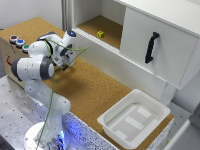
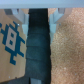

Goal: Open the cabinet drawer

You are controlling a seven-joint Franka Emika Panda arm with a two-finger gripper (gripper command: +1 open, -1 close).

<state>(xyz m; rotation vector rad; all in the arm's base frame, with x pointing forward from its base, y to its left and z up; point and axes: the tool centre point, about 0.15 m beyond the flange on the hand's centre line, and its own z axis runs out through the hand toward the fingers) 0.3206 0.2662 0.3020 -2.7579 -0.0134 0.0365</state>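
The drawer (image 1: 117, 62) is in the wooden box, left of frame; pull it by its dark wrapped handle. The gripper (image 1: 64, 64) sits left-centre; finger state unclear.

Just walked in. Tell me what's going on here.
A Franka arm is working at a wooden box on a cork-topped table. Its hand hangs low over the cork, near the drawer front, which looks shut; the hand has the drawer's dark handle between its fingers, though whether its fingers are open is unclear. A small yellow cube sits in the white cabinet's open compartment, and an empty white plastic tub rests near the table's edge.
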